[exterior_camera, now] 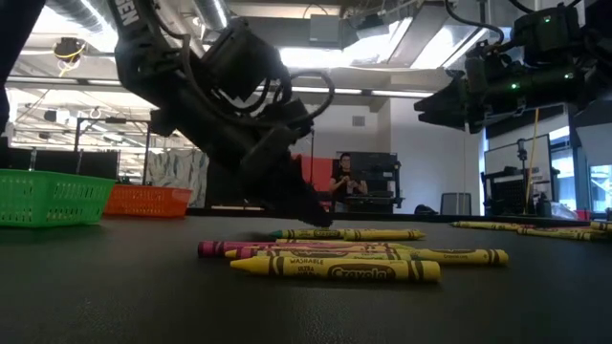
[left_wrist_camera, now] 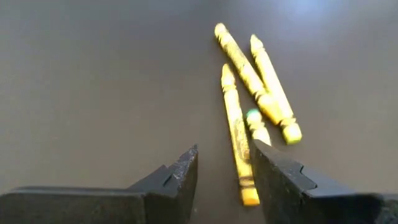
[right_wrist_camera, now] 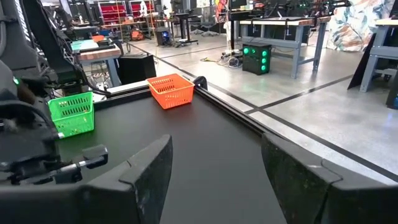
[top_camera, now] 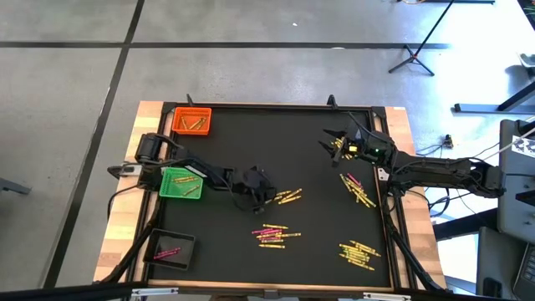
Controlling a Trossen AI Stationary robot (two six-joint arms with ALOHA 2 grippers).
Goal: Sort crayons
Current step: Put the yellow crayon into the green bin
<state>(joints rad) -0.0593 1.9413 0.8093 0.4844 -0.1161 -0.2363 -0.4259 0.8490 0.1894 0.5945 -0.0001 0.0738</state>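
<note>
Yellow, pink and orange-gold crayons lie in loose groups on the black mat: one [top_camera: 288,197] at the middle, one [top_camera: 274,234] nearer the front, and two at the right [top_camera: 358,191] [top_camera: 358,253]. My left gripper [top_camera: 266,194] [left_wrist_camera: 224,180] is open and slants down to the mat beside the middle group. The near end of one yellow crayon [left_wrist_camera: 237,134] lies between its fingers. My right gripper [top_camera: 330,144] [right_wrist_camera: 214,174] hangs open and level above the mat's far right part, with nothing between its fingers. My left gripper has one finger [left_wrist_camera: 273,174] right beside the yellow crayon's near end [left_wrist_camera: 247,194], which lies flat on the mat. I cannot tell whether the finger touches it. The fingers slant down from the table's left and lie roughly along the crayon.
Three small trays stand at the left: an orange one [top_camera: 192,120] at the far corner with orange-gold crayons, a green one [top_camera: 181,183] with yellow ones, and a black one [top_camera: 171,248] near the front with pink ones. A raised frame [top_camera: 276,106] edges the mat. A person [exterior_camera: 344,177] stands beyond the table.
</note>
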